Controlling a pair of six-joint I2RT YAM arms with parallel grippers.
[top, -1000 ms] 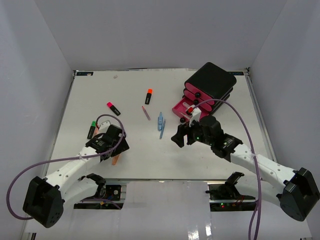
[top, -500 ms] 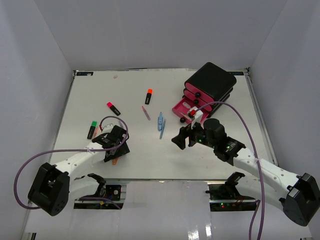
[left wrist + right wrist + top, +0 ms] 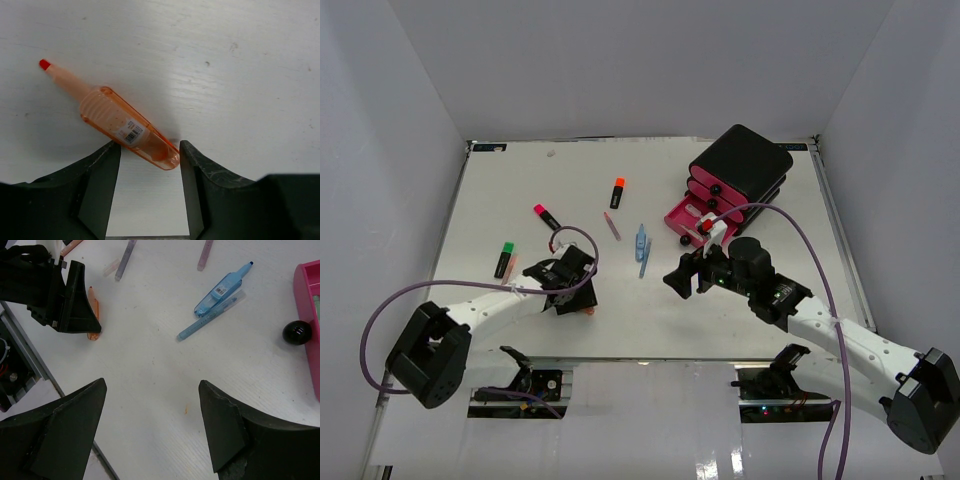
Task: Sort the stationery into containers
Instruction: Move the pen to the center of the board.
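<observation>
Left pincer (image 3: 149, 150) sits low on the counter (image 3: 240, 60), jaws half-drawn in on either side of the blunt end of the orange pen (image 3: 120, 125). Whether they truly pinch it, I cannot tell. The pen lies flat near the front edge, well apart from the drawer box (image 3: 740, 165) at the far right, whose bottom drawer (image 3: 682, 215) stands pulled out. To my eye the pen is light, stiff, glossy plastic with a tapering body. Caught this close to its end, it could swivel or squirt free. A hold across the fat labelled middle looks safer. Right pincer (image 3: 152, 385) hangs spread wide and empty above bare counter, near the blue pens (image 3: 220, 302).
</observation>
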